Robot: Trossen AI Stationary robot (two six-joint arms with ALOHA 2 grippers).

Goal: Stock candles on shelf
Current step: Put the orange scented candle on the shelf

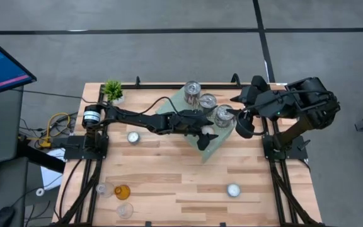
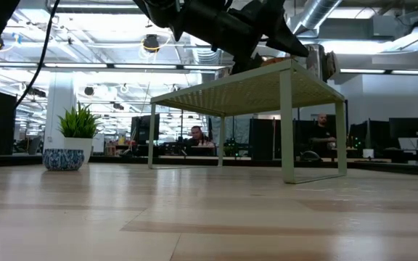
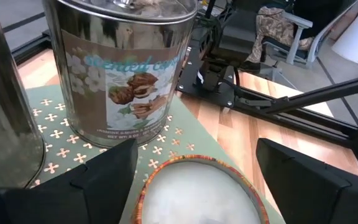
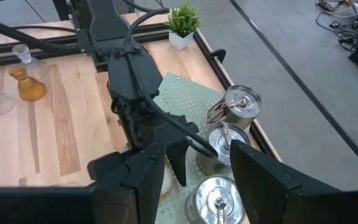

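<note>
Three silver tins [image 1: 193, 90] [image 1: 207, 101] [image 1: 224, 115] stand on the mint-green shelf [image 1: 216, 146]. Beside the nearest tin [image 3: 123, 68], a white candle with an orange rim [image 3: 197, 190] rests on its base on the shelf top. My left gripper [image 3: 196, 152] is open, with one finger on either side of this candle; I see no touch. My right gripper [image 4: 194, 180] hangs open and holds nothing, high over the shelf's right end [image 1: 244, 126].
Two candles stand on the wooden table. An amber glass holder [image 1: 122, 191] and two clear ones [image 1: 104, 189] [image 1: 125, 210] stand at the near left. A potted plant [image 1: 113, 90] stands at the far left corner. People sit in the room behind.
</note>
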